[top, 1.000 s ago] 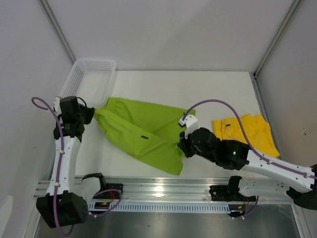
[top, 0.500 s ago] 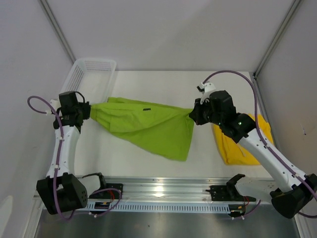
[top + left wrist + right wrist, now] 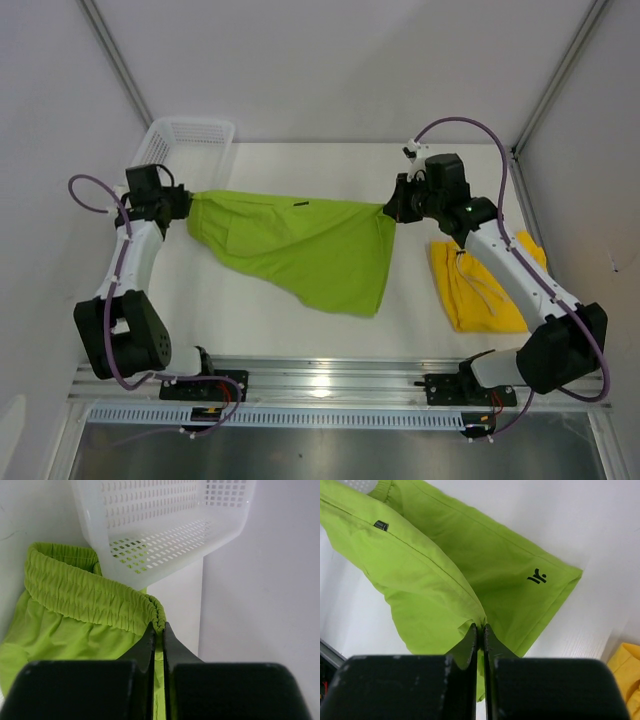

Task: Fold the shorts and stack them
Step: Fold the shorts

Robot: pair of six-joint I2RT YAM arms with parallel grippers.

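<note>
Pulling the green shorts [image 3: 300,245] tight between my two ends, I think no neat fold is made yet. They reach out from right beside the white basket [image 3: 185,140]. The yellow shorts [image 3: 480,290] lie far from the basket, still to be stacked.

My left gripper [image 3: 183,207] is clamped on the waistband by the basket. My right gripper [image 3: 392,212] pinches the far corner. A second ago that corner was nearer to me.
</note>
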